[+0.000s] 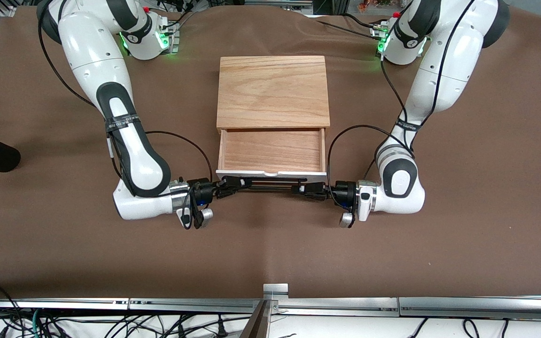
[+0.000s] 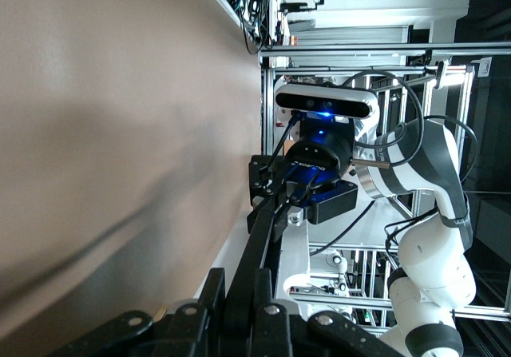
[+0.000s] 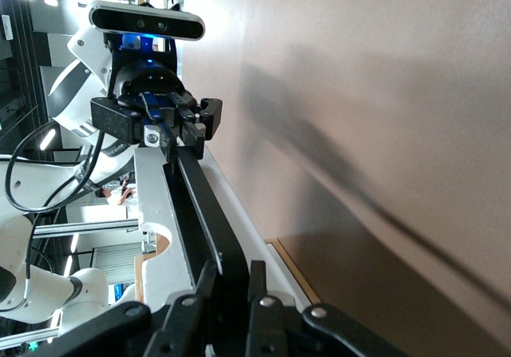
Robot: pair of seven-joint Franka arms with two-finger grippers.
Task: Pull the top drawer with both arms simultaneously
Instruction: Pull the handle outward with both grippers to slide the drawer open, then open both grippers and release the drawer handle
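The big brown table (image 1: 64, 253) holds an oak box (image 1: 273, 91) in the middle, w/ the top drawer (image 1: 271, 152) slid partway out toward the front camera, light wood inside showing. The right arm (image 1: 125, 141) & left arm (image 1: 416, 141) both bend low to the drawer's white front, one at each end of its black bar handle (image 1: 270, 187). The right end effector (image 1: 233, 184) is clamped on the handle at its end & the left end effector (image 1: 304, 189) is clamped on the handle at its own end.

Top drawer (image 1: 271, 151) seemingly half open
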